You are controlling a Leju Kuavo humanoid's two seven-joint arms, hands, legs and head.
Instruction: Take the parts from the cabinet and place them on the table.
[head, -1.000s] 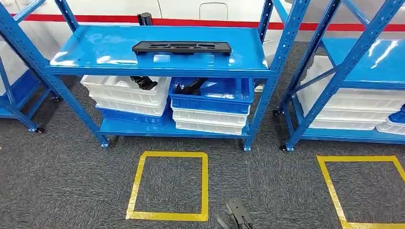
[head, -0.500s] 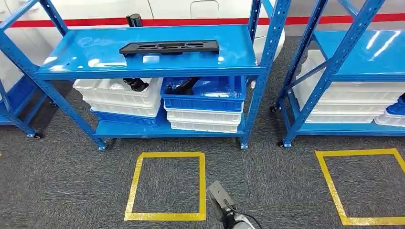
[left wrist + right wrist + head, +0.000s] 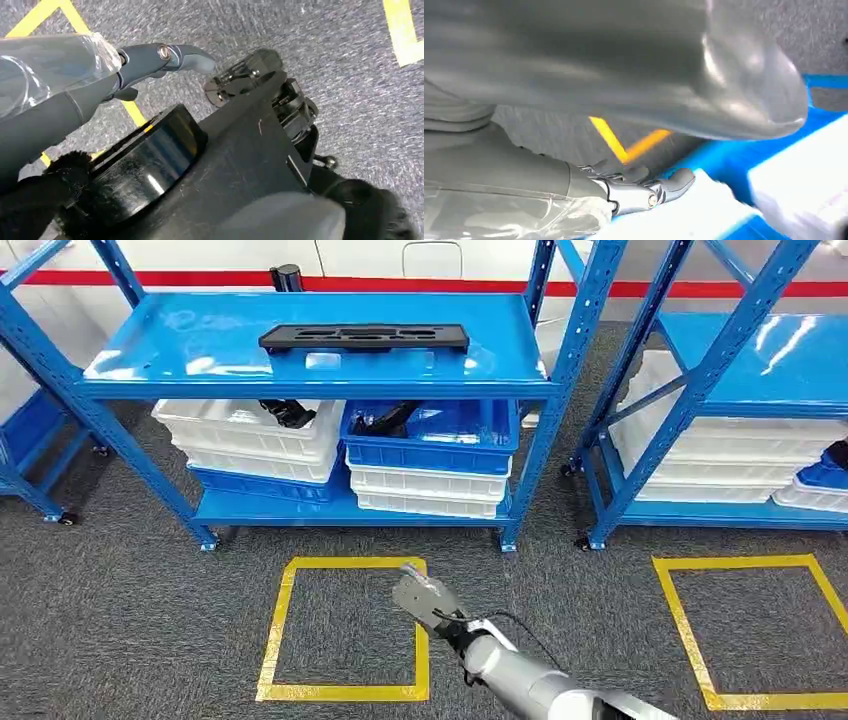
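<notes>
A long black part (image 3: 363, 337) lies flat on the top shelf of the blue cabinet rack (image 3: 200, 340). More black parts poke out of a white bin (image 3: 250, 430) and a blue bin (image 3: 430, 440) on the lower shelf. My right hand (image 3: 425, 595) is raised over the carpet in front of the rack, well short of it, with its fingers (image 3: 644, 192) stretched out and holding nothing. My left hand (image 3: 165, 55) hangs low over the carpet, its fingers apart and holding nothing.
A yellow taped square (image 3: 283, 620) marks the floor before the rack, with a second square (image 3: 690, 630) to the right. Another blue rack (image 3: 760, 350) with white bins stands at the right. Stacked bins fill the lower shelf.
My right arm has come up from the bottom edge and reached forward toward the rack. The view itself has shifted a little.
</notes>
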